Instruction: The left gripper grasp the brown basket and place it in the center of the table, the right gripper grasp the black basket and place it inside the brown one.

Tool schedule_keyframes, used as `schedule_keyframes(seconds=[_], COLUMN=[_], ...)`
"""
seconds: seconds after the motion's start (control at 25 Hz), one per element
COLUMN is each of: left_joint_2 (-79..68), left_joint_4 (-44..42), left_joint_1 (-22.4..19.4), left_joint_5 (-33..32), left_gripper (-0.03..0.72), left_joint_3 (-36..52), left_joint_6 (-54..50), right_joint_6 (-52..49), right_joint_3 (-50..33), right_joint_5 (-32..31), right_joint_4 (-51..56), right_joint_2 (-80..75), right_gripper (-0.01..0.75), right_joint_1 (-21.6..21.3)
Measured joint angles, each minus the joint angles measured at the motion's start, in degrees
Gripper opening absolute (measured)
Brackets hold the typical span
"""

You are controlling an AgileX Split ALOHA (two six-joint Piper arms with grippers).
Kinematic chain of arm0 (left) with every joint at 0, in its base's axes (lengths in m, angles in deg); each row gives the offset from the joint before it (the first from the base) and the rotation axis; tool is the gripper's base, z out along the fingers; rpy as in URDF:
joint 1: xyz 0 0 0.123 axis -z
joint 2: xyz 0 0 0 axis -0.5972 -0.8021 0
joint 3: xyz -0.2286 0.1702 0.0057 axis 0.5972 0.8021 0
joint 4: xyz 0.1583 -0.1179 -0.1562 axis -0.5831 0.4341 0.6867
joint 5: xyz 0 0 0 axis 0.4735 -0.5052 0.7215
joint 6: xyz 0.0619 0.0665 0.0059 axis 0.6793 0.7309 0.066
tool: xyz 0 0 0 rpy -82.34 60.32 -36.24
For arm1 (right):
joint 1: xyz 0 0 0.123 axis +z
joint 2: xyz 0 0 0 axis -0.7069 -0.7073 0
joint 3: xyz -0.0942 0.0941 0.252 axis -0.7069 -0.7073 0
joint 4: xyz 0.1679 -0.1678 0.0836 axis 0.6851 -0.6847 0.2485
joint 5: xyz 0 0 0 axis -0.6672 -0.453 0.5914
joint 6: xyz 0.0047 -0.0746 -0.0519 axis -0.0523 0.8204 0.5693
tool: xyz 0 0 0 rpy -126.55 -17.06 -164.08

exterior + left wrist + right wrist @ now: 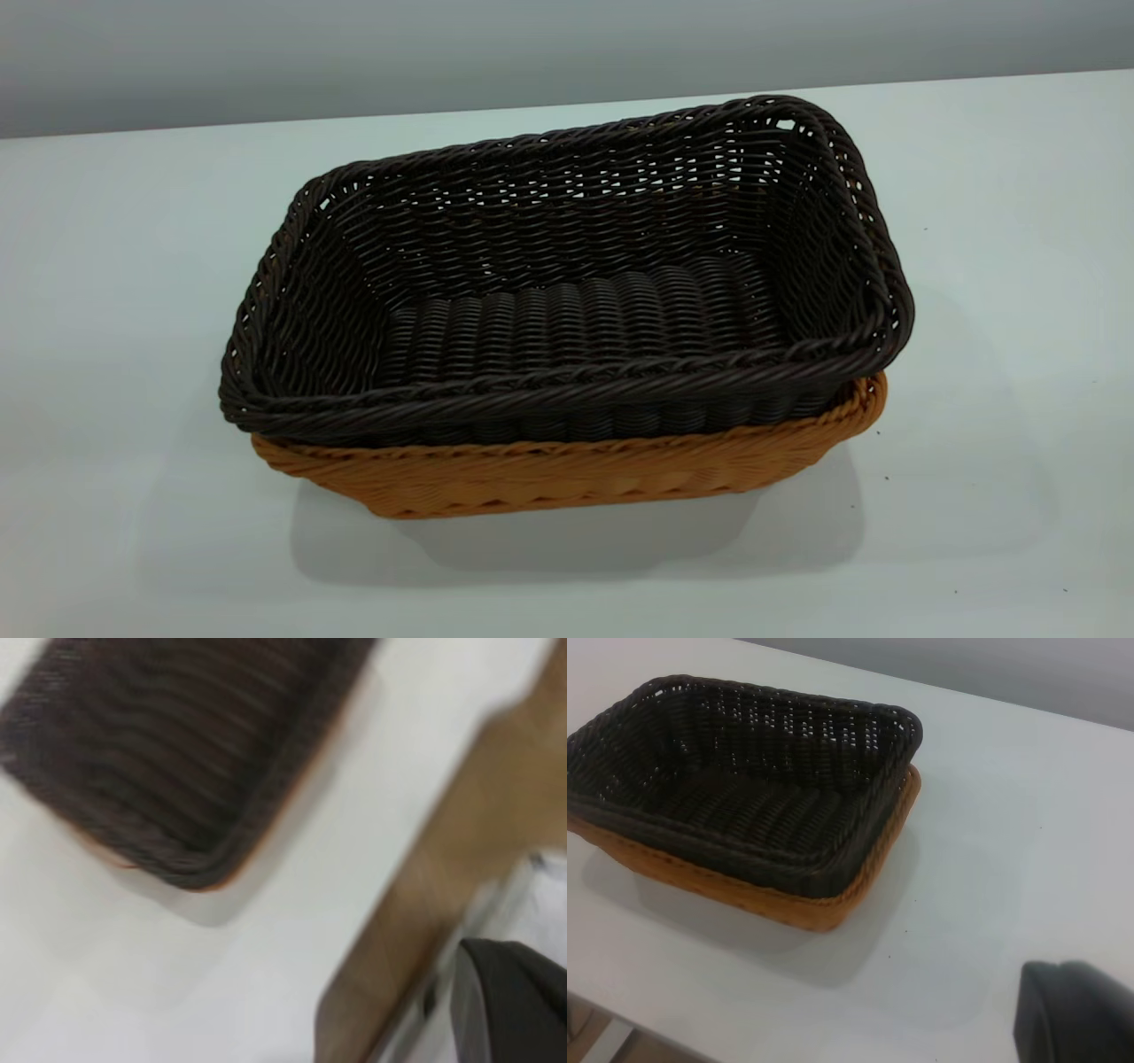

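The black basket [567,292] sits nested inside the brown basket [567,474] at the middle of the white table [1019,266]. Its rim stands a little above the brown rim and is slightly skewed. Neither gripper shows in the exterior view. The right wrist view shows the black basket [735,806] inside the brown basket [744,890], with a dark part of my right gripper [1076,1014] well away from them over bare table. The left wrist view is blurred. It shows the black basket [177,744] at the upper left and a dark part of my left gripper [514,1001] beyond the table's edge.
A strip of brown floor runs across the left wrist view. A grey wall [354,53] stands behind the table. Bare white tabletop lies on all sides of the stacked baskets.
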Motion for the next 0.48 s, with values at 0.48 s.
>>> schedule_keyframes(seconds=[0.48], left_joint_2=[16.52], left_joint_4=[0.2], left_joint_1=[-30.97], left_joint_5=[-2.32], left_gripper=[-0.001], left_joint_3=[0.0], left_joint_6=[-2.64], right_joint_6=[0.0], right_joint_3=[0.0], right_joint_5=[0.0], right_joint_4=[0.0], right_joint_2=[0.0], right_gripper=[0.003], right_joint_1=[0.0])
